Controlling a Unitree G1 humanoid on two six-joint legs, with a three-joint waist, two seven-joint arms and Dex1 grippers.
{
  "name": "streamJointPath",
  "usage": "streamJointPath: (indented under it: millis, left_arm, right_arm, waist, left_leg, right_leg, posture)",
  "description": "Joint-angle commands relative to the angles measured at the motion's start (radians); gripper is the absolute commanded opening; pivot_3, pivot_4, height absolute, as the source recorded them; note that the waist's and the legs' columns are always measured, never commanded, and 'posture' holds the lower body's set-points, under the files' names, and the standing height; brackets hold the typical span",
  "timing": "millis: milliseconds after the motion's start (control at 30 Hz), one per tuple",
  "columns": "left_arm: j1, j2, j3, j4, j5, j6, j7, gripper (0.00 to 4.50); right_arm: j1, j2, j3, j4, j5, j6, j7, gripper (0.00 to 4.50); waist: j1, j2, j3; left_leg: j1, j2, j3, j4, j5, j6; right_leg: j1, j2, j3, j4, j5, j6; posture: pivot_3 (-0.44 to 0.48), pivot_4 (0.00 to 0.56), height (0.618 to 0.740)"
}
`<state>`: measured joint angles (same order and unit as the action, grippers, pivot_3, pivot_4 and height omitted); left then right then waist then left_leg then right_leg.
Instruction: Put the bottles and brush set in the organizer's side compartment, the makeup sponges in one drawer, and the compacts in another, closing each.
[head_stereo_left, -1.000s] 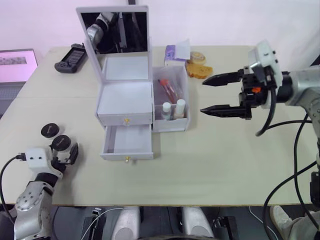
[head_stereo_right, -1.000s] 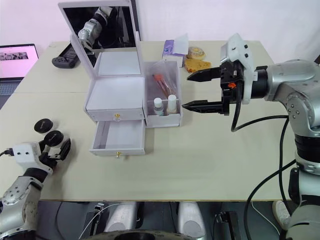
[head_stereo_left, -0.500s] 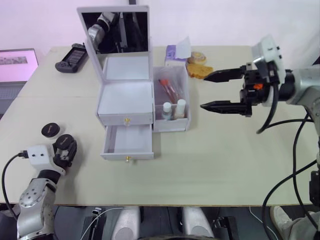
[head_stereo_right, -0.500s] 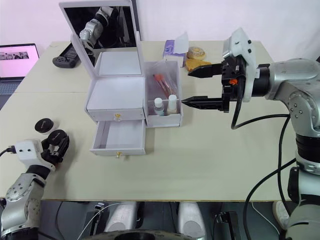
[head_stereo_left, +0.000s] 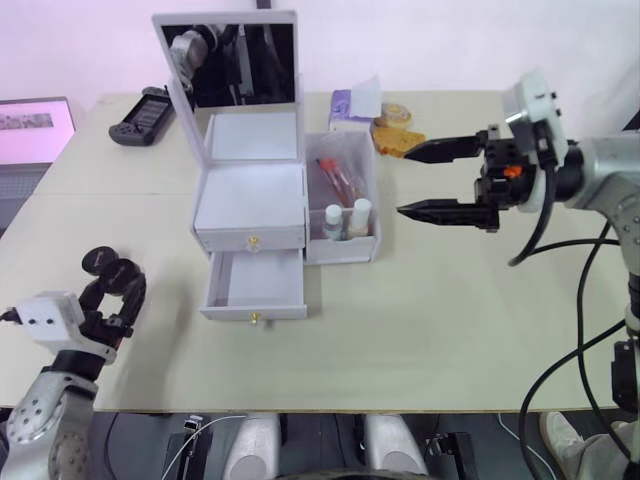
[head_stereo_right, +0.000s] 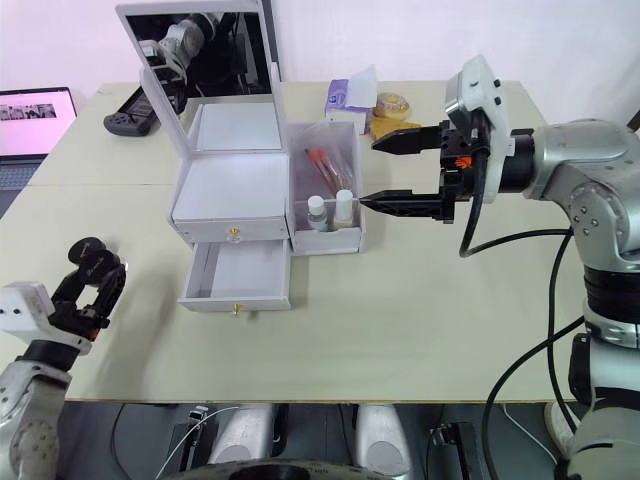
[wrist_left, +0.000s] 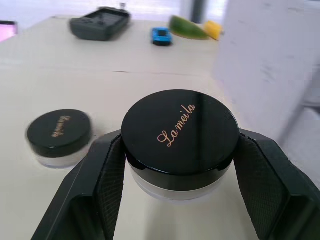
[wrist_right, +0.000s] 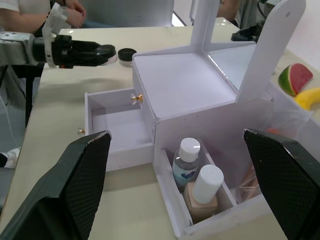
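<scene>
- The left tool (head_stereo_left: 113, 292) is clenched on a black-lidded compact (wrist_left: 180, 132), gripping it from both sides, and holds it above the near left corner of the tabletop (head_stereo_left: 420, 320).
- The lid of that compact reads "La meila" in gold script, over a clear base.
- A second compact (wrist_left: 59, 136) of the same make sits on the tabletop just beside the held one, apart from it.
- The white organizer (head_stereo_left: 252, 205) stands in the middle of the tabletop with its mirrored lid (head_stereo_left: 228, 60) raised upright.
- Its lower drawer (head_stereo_left: 256, 285) is pulled out towards the near edge; the upper drawer (head_stereo_left: 252, 238) above it is pushed in.
- The side compartment (head_stereo_left: 345, 200) on the organizer's right holds two small bottles (wrist_right: 192, 170) at its near end, standing upright side by side, and a brush set (head_stereo_left: 335, 178) lying behind them.
- The right tool (head_stereo_left: 432, 180) hangs in the air to the right of the side compartment, its two black fingers spread wide and gripping nothing.
- Yellow makeup sponges (head_stereo_left: 398, 140) lie on the tabletop behind the right tool, next to a small purple packet (head_stereo_left: 350, 105).
- A black game controller (head_stereo_left: 140, 115) rests at the far left of the tabletop, with a laptop (head_stereo_left: 30, 130) beyond the edge there.
</scene>
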<state>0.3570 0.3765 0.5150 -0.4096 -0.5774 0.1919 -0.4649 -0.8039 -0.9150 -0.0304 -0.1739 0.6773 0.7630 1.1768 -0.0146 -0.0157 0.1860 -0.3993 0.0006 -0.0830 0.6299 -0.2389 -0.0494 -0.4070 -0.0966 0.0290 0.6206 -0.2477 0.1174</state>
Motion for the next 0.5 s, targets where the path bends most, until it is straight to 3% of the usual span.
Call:
streamJointPath:
  millis: [33,233,500]
  left_arm:
    - [0.007,0.06,-0.036,-0.125,-0.062,0.018,-0.096,2.63]
    - [-0.017,0.163,-0.116,-0.169,-0.053,0.062,-0.185,2.63]
    - [-0.122,0.217,-0.201,-0.055,-0.008,0.064,-0.258,2.63]
  right_arm:
    - [-0.052,0.023,0.004,0.012,-0.013,-0.028,0.007,4.5]
    - [-0.061,0.038,0.008,0.006,-0.02,-0.021,0.0,4.5]
    - [-0.021,0.018,-0.031,-0.044,-0.009,0.007,-0.036,4.5]
  waist:
    - [0.003,0.0,0.0]
    - [0.0,0.0,0.0]
    - [0.0,0.001,0.0]
  left_leg:
    - [0.0,0.0,0.0,0.0,0.0,0.0]
    - [-0.001,0.0,0.0,0.0,0.0,0.0]
    - [-0.002,0.0,0.0,0.0,0.0,0.0]
  right_leg:
    - [0.0,0.0,0.0,0.0,0.0,0.0]
    - [0.0,0.0,0.0,-0.001,0.0,0.0]
    - [-0.001,0.0,0.0,-0.001,0.0,0.0]
  posture:
    - [0.0,0.15,0.74]
    - [0.0,0.15,0.74]
    - [0.0,0.15,0.74]
